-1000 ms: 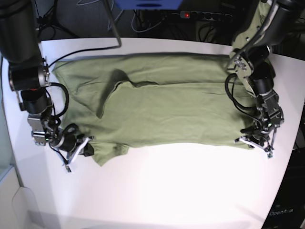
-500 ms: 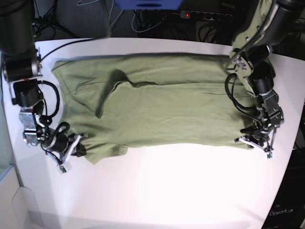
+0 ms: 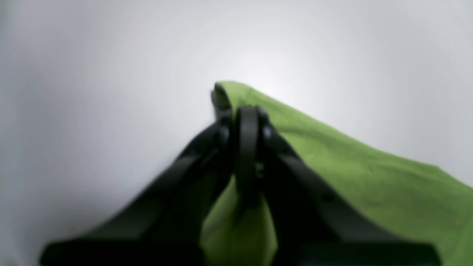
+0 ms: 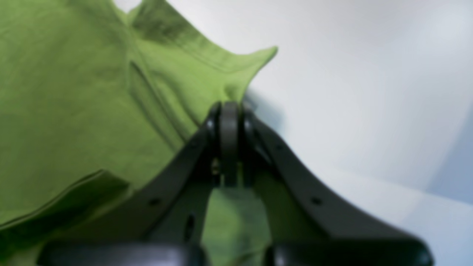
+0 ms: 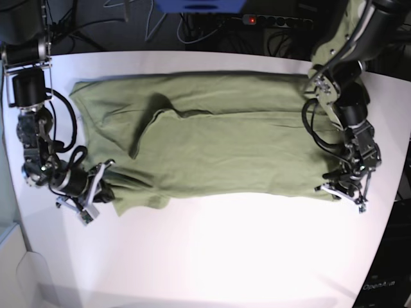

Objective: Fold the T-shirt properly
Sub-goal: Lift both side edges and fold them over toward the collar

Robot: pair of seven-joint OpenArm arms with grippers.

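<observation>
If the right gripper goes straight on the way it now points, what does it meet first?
The right gripper is shut on the T-shirt, so the pinched cloth comes first. Beyond that fold, probably only bare white table, though depth is unclear.

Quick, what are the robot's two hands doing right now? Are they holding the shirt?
Left gripper: shut, pinching a corner of the T-shirt.
Right gripper: shut, pinching the T-shirt's edge.

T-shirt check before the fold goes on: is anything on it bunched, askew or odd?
Yes. The T-shirt has a raised, shadowed crease left of centre in the base view, and its near-left corner bunches at the right claw. Elsewhere it lies fairly flat.
</observation>
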